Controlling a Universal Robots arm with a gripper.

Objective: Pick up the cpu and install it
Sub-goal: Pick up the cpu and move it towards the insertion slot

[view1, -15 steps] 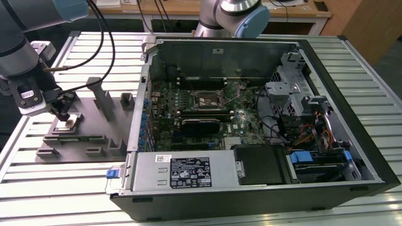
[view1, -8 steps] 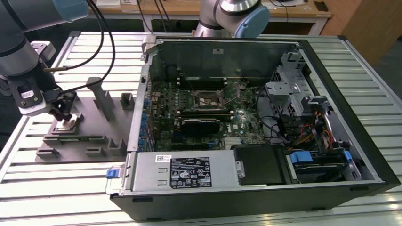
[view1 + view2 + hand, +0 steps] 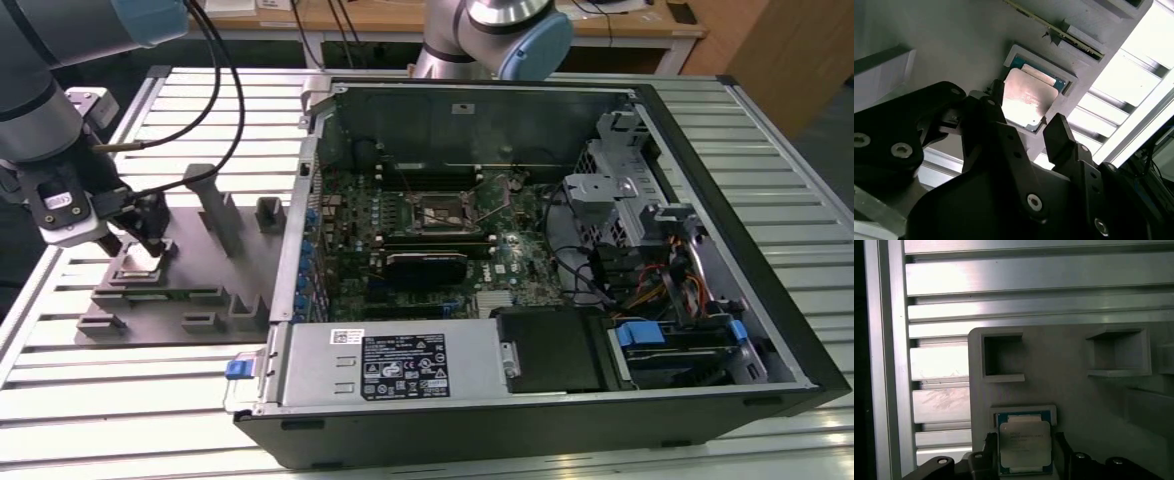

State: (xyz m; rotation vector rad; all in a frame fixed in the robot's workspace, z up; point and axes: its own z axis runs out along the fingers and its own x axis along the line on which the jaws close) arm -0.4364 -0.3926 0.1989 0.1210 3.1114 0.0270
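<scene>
Silvery cpu [image 3: 1024,445] nested — gripper [image 3: 1027,113] masks its sides.

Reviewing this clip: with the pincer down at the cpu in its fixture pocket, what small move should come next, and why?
Probably close the pincer on the cpu. In both wrist views its fingers flank two opposite edges of the cpu, apparently with slim gaps, and it lies flat in its grey pocket, not lifted.

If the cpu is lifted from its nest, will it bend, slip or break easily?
Probably stiff: the cpu has a flat metal top plate. That shiny plate may be slippery. It looks thin, sitting low in the grey fixture, so likely light.
</scene>
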